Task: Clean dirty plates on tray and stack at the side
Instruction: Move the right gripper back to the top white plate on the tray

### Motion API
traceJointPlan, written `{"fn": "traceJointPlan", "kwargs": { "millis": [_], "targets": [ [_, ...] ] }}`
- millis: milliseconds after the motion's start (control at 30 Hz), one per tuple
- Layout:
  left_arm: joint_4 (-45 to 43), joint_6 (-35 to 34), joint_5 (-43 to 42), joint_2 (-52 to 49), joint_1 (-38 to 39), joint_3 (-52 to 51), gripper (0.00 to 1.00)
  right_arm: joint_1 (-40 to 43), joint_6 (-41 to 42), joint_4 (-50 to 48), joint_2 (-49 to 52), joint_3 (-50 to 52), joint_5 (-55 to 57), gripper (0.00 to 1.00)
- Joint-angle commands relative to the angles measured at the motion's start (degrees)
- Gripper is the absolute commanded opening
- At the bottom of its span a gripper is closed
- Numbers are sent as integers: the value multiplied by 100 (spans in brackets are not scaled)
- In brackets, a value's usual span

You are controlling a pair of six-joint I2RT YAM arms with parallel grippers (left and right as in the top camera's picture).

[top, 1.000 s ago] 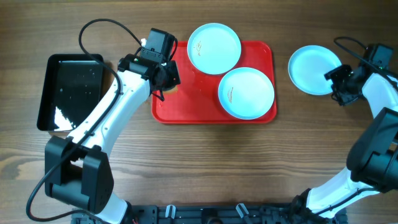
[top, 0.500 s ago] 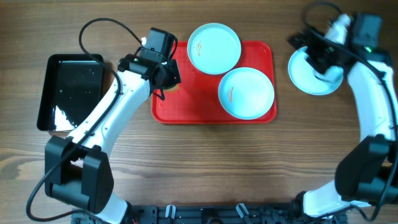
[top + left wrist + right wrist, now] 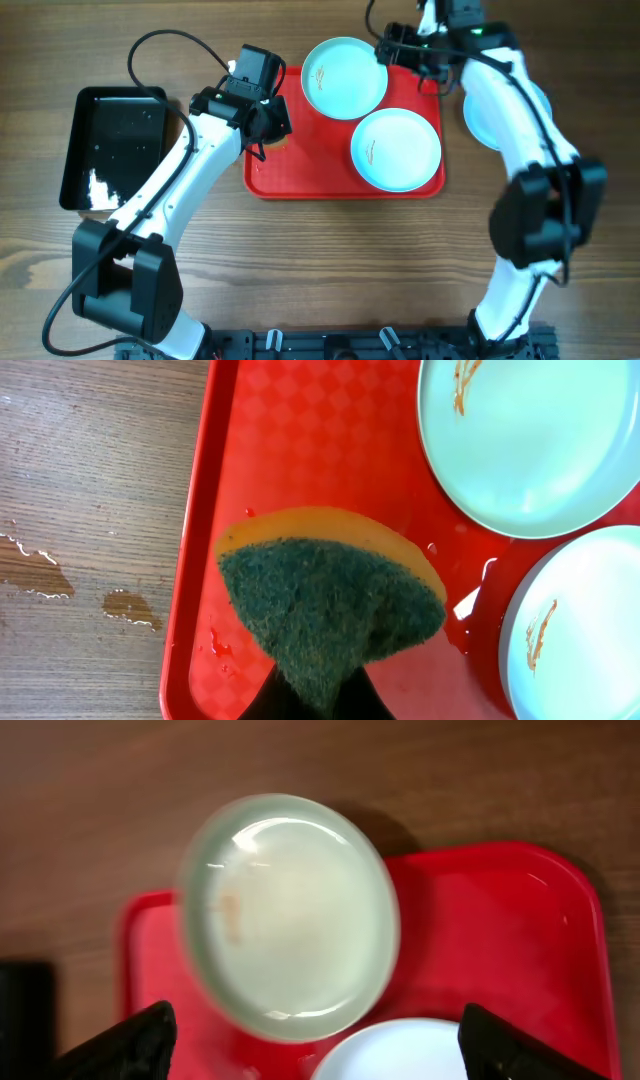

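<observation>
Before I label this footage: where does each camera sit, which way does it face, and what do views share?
Overhead: above the table, looking straight down at the tray; both arms show.
Left wrist: looks down at the tray's left side; the left gripper pinches a sponge.
Right wrist: looks down over the tray's far edge; the right gripper, open, frames the bottom corners.
Shared: all show the far plate.

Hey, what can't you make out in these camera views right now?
Overhead: the pale blue round plate beside the red plastic tray is mostly hidden under the right arm.
Right wrist: smudges on the far pale blue plate are blurred.
Left wrist: the green scouring sponge covers the fingers of the left gripper, cut by the bottom edge.
</observation>
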State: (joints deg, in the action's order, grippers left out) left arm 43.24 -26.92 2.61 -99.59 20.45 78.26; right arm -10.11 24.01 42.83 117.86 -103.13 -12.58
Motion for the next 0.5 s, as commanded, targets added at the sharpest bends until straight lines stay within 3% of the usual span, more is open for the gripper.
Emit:
{"fn": "traceJointPlan", "kwargs": {
  "millis": [0,233,467],
  "targets": [
    [-35,-37,-72,-61,-33,-42,4,-44,905,-138,514,-37,533,76],
    [-55,-35,-155,-61,44,-42,4,-61,1147,-470,1126,-35,492,51],
    [-122,-37,-155,-61,44,-42,4,-179,1200,-463,1414,-17,472,49]
  ]
}}
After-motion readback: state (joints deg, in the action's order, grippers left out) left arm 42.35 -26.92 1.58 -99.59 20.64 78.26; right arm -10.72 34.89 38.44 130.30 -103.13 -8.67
